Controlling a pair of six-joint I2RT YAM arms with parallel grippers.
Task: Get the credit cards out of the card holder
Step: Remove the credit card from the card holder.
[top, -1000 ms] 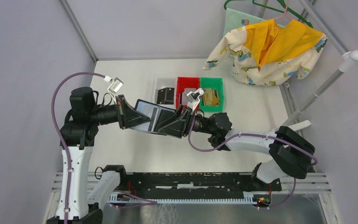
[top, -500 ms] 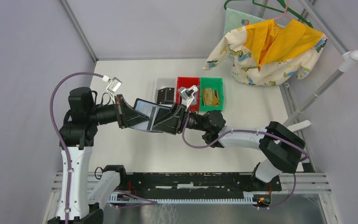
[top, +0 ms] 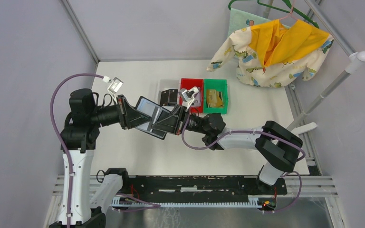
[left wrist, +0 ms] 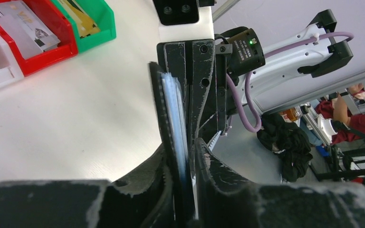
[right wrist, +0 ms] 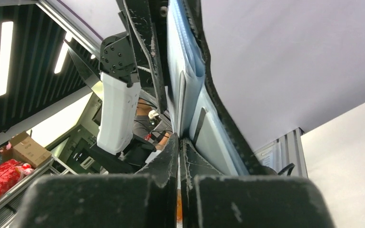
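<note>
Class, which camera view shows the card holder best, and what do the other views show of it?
The top external view: the card holder shows open, black cover and light blue-grey inside visible. Both wrist views see it only edge-on, as thin layers.

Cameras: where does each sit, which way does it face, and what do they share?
Top external: above, behind the bases, looking down at the table; both arms, left tool and right tool on the card holder.
Left wrist: on the left arm, facing the right arm; own fingers show.
Right wrist: facing the left arm; own fingers show.
Shared: the card holder, in all three.
</note>
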